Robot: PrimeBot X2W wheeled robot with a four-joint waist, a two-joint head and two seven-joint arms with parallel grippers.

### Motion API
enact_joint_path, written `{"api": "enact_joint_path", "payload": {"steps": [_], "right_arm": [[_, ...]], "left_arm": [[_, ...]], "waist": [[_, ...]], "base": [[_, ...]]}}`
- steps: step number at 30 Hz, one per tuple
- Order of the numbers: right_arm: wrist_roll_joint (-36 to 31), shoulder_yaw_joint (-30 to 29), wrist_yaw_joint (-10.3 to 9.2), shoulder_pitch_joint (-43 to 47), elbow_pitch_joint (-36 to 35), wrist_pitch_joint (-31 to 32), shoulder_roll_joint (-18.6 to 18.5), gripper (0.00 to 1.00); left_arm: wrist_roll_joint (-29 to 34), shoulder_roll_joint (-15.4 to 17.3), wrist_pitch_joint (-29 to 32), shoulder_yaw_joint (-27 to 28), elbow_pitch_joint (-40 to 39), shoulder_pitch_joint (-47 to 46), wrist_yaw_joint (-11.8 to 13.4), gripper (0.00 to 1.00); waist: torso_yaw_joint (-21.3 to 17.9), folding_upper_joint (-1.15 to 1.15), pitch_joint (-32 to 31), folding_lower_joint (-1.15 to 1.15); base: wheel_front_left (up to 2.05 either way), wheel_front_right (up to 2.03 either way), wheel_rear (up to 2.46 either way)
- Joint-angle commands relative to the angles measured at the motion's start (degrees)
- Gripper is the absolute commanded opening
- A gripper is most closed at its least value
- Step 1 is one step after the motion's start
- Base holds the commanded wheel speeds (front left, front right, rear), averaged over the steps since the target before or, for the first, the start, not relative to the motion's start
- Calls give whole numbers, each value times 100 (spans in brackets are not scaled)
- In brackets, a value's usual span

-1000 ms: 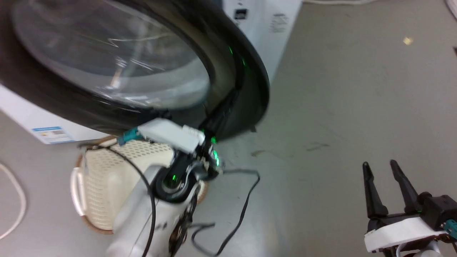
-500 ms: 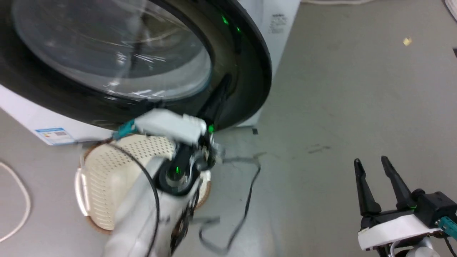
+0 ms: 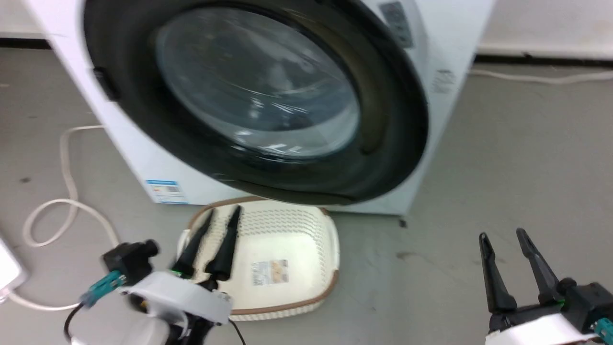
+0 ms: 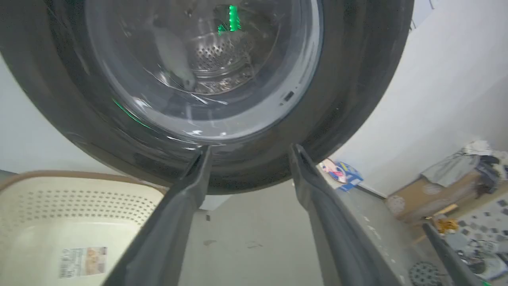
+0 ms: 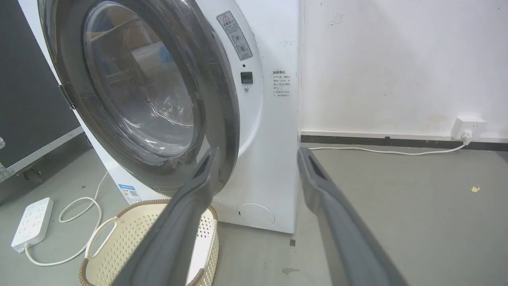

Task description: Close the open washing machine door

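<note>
I see the glossy black washing machine door [image 3: 258, 96], its glass bowl bulging, standing ajar on the white washing machine [image 3: 455, 38]. It isn't latched.

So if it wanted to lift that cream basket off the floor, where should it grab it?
Probably the pale loop handle at the end of the basket, reached from above. It sits upright on the floor, open top up, and the handle is thin enough to pinch, unlike the wide walls. The open left gripper is nearest.
</note>
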Motion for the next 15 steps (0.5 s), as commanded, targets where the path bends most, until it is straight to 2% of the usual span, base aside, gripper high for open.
{"api": "enact_joint_path", "payload": {"steps": [1, 4, 5, 7, 9, 12, 15], "right_arm": [[-49, 10, 5, 104, -59, -26, -58, 100], [-104, 49, 5, 207, -144, -26, -102, 100], [-108, 68, 5, 233, -166, -26, -106, 100], [-165, 126, 5, 281, -215, -26, -136, 100], [-251, 220, 5, 331, -255, -26, -163, 100], [-332, 339, 5, 400, -287, -26, -176, 100], [-355, 414, 5, 449, -288, -26, -166, 100]], "left_arm": [[481, -120, -29, 267, -149, 145, 80, 100], [2337, -150, -30, 730, -528, 550, 526, 100], [2789, -223, -31, 831, -659, 683, 670, 100], [3279, -495, -31, 1089, -926, 960, 838, 100], [3666, -672, -31, 1288, -1109, 1223, 894, 100], [4197, -782, -32, 1426, -1182, 1546, 913, 100], [4466, -915, -32, 1567, -1214, 1759, 907, 100]], "waist": [[339, 0, -261, 1], [500, 0, -354, 1], [545, 0, -384, 1], [624, 0, -442, 1], [685, 0, -494, 1], [755, 0, -551, 1], [817, 0, -576, 1]], "base": [[0, 0, 0], [0, 0, 0], [0, 0, 0], [0, 0, 0], [0, 0, 0], [0, 0, 0], [0, 0, 0]]}}
